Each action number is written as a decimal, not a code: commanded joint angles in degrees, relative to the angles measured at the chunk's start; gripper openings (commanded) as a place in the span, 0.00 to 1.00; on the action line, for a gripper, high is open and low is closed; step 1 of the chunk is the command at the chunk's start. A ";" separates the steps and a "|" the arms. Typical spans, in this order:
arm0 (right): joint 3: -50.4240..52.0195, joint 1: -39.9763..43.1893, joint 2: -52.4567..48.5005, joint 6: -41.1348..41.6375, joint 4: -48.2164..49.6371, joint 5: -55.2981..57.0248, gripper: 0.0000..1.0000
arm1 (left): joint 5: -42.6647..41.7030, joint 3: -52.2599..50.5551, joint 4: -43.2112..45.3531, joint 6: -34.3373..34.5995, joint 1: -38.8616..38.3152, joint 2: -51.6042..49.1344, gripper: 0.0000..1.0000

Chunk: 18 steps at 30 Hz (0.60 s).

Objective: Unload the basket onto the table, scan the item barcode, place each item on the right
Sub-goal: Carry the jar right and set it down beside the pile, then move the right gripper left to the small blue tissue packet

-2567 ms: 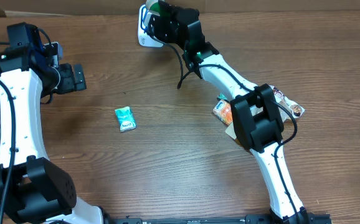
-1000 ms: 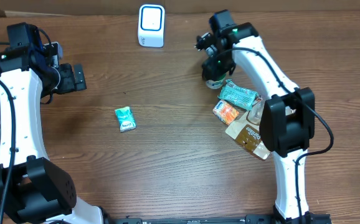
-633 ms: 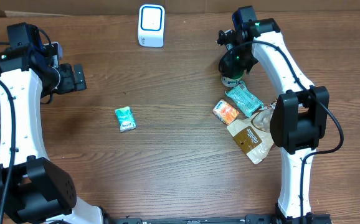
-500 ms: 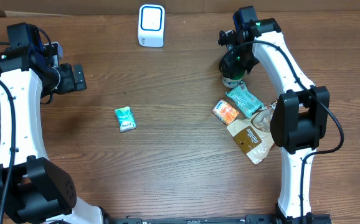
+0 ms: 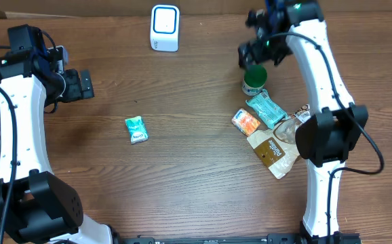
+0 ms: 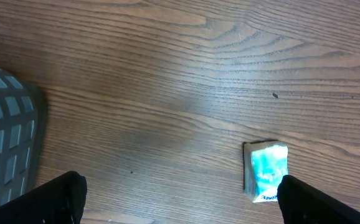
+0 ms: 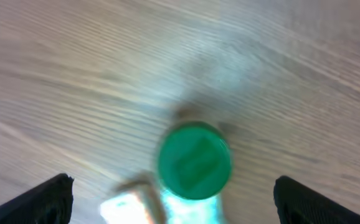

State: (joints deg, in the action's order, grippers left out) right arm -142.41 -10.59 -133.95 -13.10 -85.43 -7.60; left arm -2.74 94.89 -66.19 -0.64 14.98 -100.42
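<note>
R end effector [image 5: 253, 57] hangs over a green-lidded bottle [image 5: 253, 82], fingers spread wide w/ nothing between them. The bottle stands upright on the tabletop [image 5: 182, 176], approx 2 o'clock from centre, touching the 12 o'clock end of a pile of packets [image 5: 266, 110]. White scanner [image 5: 165, 28] sits at 12 o'clock, well apart from the bottle. L end effector [image 5: 82, 85] is at 9 o'clock, also spread & empty. A teal packet [image 5: 136, 129] lies at its 5 o'clock.

Green-capped bottle [image 7: 195, 163] is blurred, grey basket [image 6: 5, 140] cut off
</note>
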 commanded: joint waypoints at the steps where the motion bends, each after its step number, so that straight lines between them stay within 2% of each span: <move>1: -7.02 -1.51 0.44 12.70 -4.52 -13.38 1.00 | -0.02 0.90 0.09 -1.29 -0.76 0.02 1.00; 6: -7.21 -4.68 0.17 12.72 -4.90 -29.31 0.99 | -0.02 0.90 0.09 -1.29 -0.76 0.02 1.00; 7: -6.73 -5.49 0.17 12.70 -4.63 -30.67 0.96 | -0.02 0.90 0.09 -1.29 -0.76 0.02 1.00; 9: -5.86 -7.43 0.17 12.72 -3.98 -30.45 0.88 | -0.02 0.90 0.09 -1.29 -0.76 0.02 1.00; 18: -2.27 -19.63 0.17 12.74 -3.54 -17.90 0.87 | -0.02 0.90 0.09 -1.29 -0.76 0.02 1.00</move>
State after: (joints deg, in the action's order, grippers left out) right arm -145.10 -26.94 -133.91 -0.71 -89.14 -29.69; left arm -2.72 94.87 -66.19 -0.64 14.98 -100.42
